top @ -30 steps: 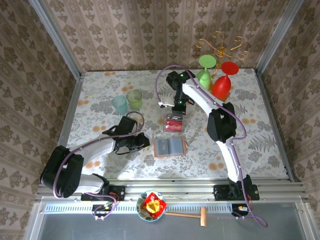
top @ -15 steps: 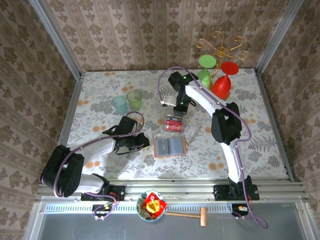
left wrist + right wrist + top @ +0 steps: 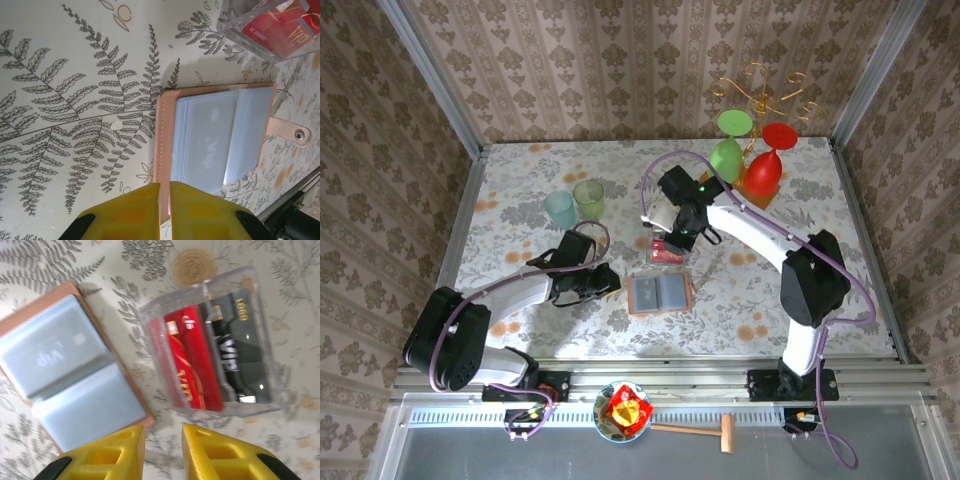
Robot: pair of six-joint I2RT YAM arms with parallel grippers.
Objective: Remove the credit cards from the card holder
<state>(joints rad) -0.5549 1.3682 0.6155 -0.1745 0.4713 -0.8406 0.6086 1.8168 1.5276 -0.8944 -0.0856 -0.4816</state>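
The card holder (image 3: 660, 293) lies open on the table, salmon-edged with grey-blue pockets (image 3: 220, 135). Pale "vip" lettering shows through one pocket (image 3: 55, 356). Just behind it a clear tray (image 3: 667, 250) holds credit cards: a red card (image 3: 192, 357) and a dark "VIP" card (image 3: 240, 350). My left gripper (image 3: 613, 284) is at the holder's left edge, its yellow fingers almost touching over that salmon edge (image 3: 165, 192). My right gripper (image 3: 685, 238) hovers open over the tray (image 3: 163, 437), with nothing between its fingers.
Two small cups, teal (image 3: 560, 208) and green (image 3: 588, 198), stand at the back left. An upside-down green glass (image 3: 728, 150) and a red one (image 3: 765, 170) sit by a gold stand (image 3: 760, 90) at the back right. A bowl (image 3: 623, 410) and a wooden mallet (image 3: 705, 430) lie below the table's front rail.
My right arm has swung forward and rightward, bringing its gripper from behind the tray to over it. The left arm and the card holder have not moved.
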